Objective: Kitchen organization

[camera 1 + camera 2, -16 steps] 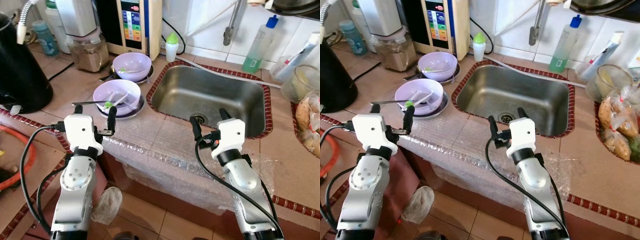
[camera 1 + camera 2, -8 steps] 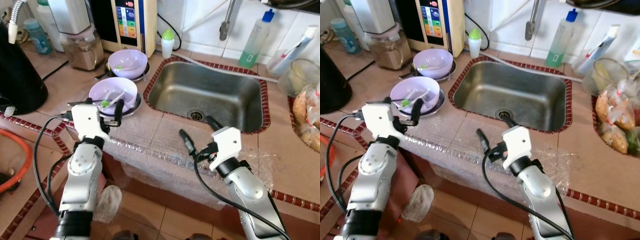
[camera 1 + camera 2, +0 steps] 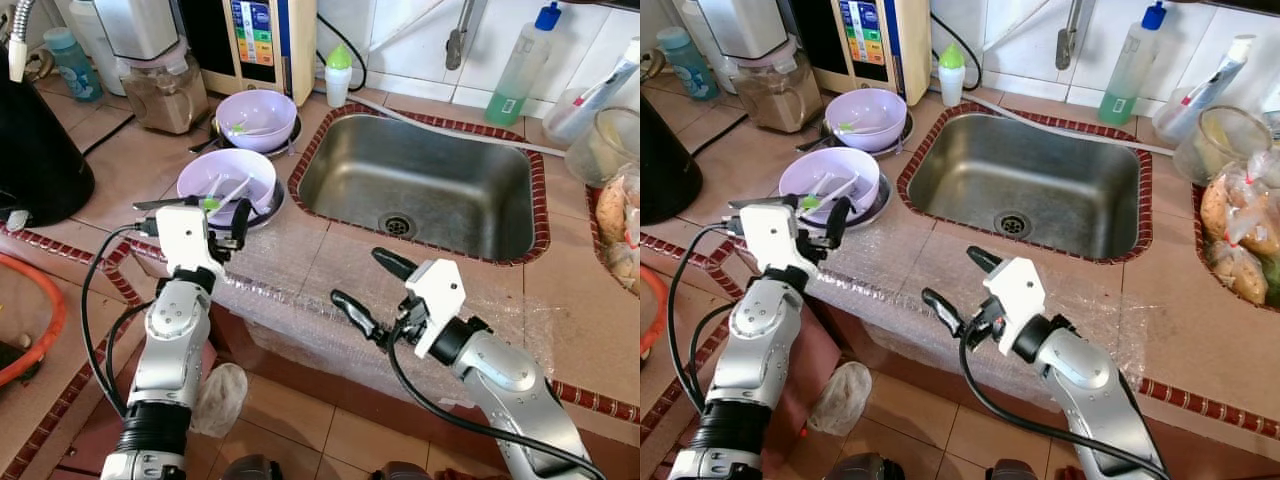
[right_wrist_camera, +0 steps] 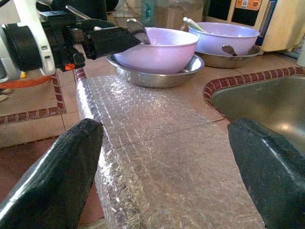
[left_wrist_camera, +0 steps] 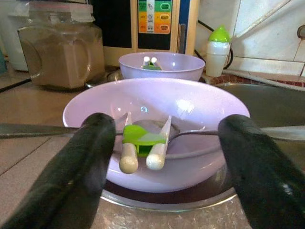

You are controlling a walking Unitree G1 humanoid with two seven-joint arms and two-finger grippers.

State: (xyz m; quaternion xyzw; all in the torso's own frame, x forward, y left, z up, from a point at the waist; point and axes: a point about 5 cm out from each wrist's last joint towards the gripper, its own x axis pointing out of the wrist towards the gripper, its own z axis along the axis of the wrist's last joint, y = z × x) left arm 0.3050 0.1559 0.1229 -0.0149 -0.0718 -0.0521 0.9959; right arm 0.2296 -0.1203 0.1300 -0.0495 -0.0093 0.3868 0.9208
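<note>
Two lavender bowls stand on metal plates left of the sink (image 3: 430,185). The near bowl (image 3: 228,183) holds white tongs with a green clip (image 5: 143,138) and a spoon. The far bowl (image 3: 258,106) holds more cutlery. My left gripper (image 5: 162,143) is open at the near bowl's front rim, one finger on each side of the tongs. My right gripper (image 3: 357,275) is open and empty above the bubble wrap (image 3: 300,300) at the counter's front edge. It points left toward the bowls.
A black appliance (image 3: 35,140), a blender jar (image 3: 160,90) and a water purifier (image 3: 262,40) line the back left. A small green-capped bottle (image 3: 340,75) and a soap bottle (image 3: 520,65) stand behind the sink. Food bags (image 3: 620,230) lie at the right.
My right gripper has drawn back from the sink edge and swung left over the bubble wrap. My left gripper has closed in on the near bowl. The camera has shifted.
</note>
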